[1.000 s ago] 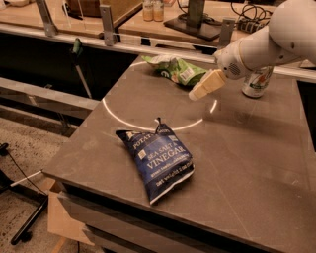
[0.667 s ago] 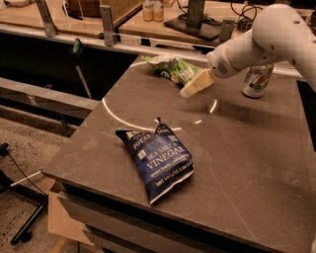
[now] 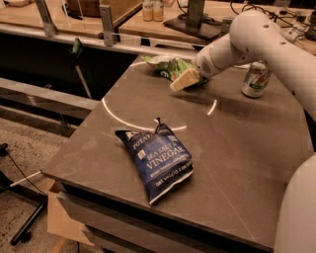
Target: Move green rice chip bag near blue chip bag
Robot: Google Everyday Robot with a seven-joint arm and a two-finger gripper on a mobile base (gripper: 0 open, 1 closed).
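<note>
The green rice chip bag (image 3: 170, 67) lies wrinkled at the far edge of the dark table (image 3: 237, 148), partly hidden by the gripper. The blue chip bag (image 3: 158, 157), navy with white "SEA SALT VINEGAR" lettering, lies near the table's front left edge. My gripper (image 3: 183, 80), with tan fingers on a white arm, reaches in from the right and hovers right at the near side of the green bag.
A green-and-white drink can (image 3: 256, 79) stands at the far right of the table, behind the arm. A rail with posts (image 3: 106, 20) runs behind the table. Bottles (image 3: 152, 10) stand on a wooden counter beyond. The floor drops off to the left.
The gripper has moved left and slightly away, from the table's far middle to the green bag. Both bags and the can stayed put.
</note>
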